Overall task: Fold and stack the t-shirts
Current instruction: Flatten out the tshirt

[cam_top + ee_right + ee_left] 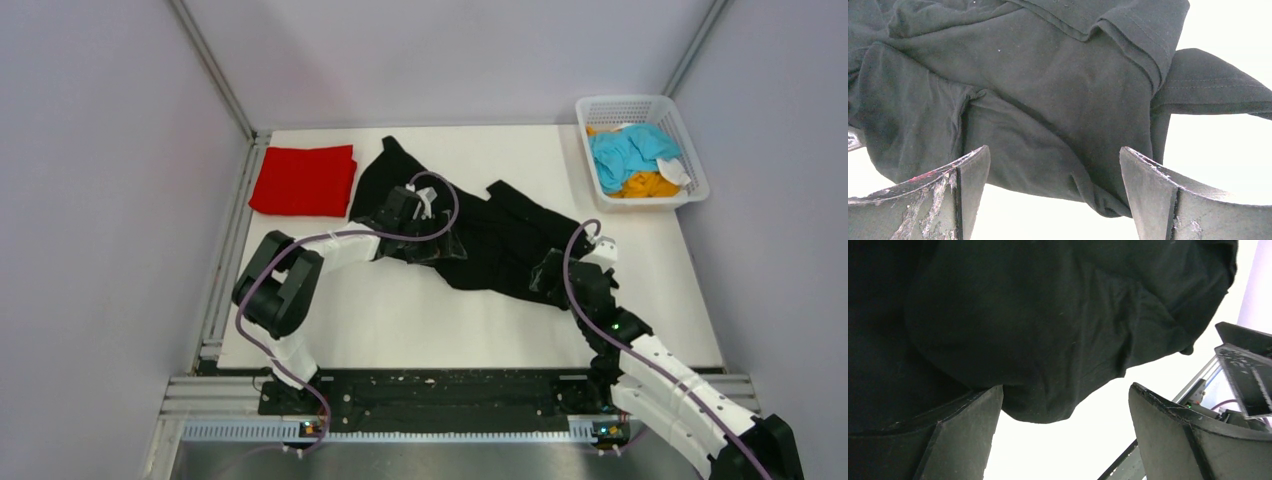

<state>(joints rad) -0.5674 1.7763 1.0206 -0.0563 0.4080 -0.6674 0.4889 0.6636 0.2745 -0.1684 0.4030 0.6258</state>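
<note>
A large black t-shirt (490, 240) lies crumpled across the middle of the white table (400, 320). A red t-shirt (303, 180) lies folded at the back left. Light blue (630, 150) and orange (648, 185) t-shirts sit bunched in a basket. My left gripper (428, 238) hovers over the black shirt's left part, open, with a rounded cloth edge (1048, 405) lying just beyond its jaws. My right gripper (552, 275) stands open at the shirt's near right edge; the hem (1098, 195) lies between its fingers, ungripped.
A white mesh basket (690, 150) stands at the back right corner. Metal rails (230, 260) run along the table's left side and a black strip (450, 395) along its near edge. Bare white table shows in front of the black shirt.
</note>
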